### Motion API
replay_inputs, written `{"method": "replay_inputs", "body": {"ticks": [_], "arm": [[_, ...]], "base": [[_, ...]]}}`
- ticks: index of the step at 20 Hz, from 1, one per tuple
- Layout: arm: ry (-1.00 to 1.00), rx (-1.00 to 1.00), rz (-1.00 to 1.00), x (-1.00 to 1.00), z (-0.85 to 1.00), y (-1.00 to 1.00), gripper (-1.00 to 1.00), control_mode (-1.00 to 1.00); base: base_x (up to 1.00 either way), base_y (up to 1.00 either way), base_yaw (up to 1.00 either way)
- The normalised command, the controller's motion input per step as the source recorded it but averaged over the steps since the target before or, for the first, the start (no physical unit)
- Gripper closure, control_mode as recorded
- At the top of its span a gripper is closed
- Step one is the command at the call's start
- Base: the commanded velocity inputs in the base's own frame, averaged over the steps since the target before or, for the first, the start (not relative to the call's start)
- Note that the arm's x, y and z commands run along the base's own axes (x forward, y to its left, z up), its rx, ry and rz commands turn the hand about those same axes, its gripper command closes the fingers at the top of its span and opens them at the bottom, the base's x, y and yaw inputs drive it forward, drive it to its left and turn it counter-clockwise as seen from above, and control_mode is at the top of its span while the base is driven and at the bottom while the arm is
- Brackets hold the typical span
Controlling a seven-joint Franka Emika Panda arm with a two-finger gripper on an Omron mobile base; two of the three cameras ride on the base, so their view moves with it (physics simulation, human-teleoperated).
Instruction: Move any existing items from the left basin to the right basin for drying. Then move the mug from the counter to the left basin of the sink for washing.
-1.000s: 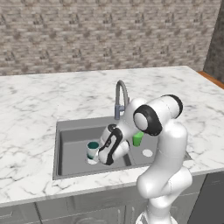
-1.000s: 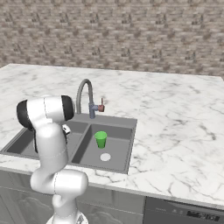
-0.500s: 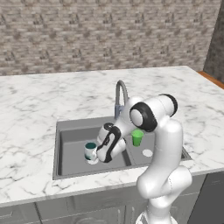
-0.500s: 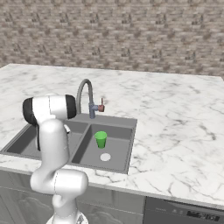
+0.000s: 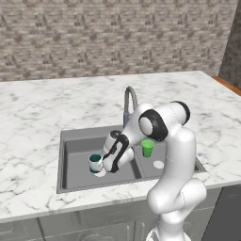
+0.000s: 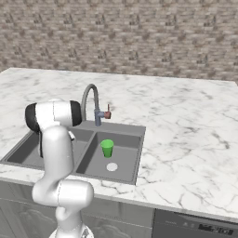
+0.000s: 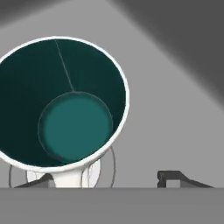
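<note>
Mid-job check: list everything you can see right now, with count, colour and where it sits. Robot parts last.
mug: one, grey-white with teal inside, upright in the left basin over its pale drain
green cup: one, bright green, upright in the right basin
sink: one, dark grey, two basins, set into the counter
faucet: one, curved grey metal, at the sink's back edge
counter: one, white marble with grey veins
wall: brick, behind the counter
gripper: one, dark fingertips, open, at the mug
</note>
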Motion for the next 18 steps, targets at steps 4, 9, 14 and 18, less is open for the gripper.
{"method": "replay_inputs", "body": {"ticks": [4,9,14,18], "arm": [[0.00,0.00,0.00,-0.02,0.50,0.00,-1.00,-1.00],[0.00,0.00,0.00,-0.30,0.85,0.00,-1.00,-1.00],[0.00,0.00,-0.02,-0.36,1.00,-0.10,-1.00,-1.00],[0.00,0.00,-0.05,-0.30,1.00,-0.27,-1.00,-1.00]], "base": [[0.00,0.00,0.00],[0.00,0.00,0.00],[0.00,0.00,0.00],[0.00,0.00,0.00]]}}
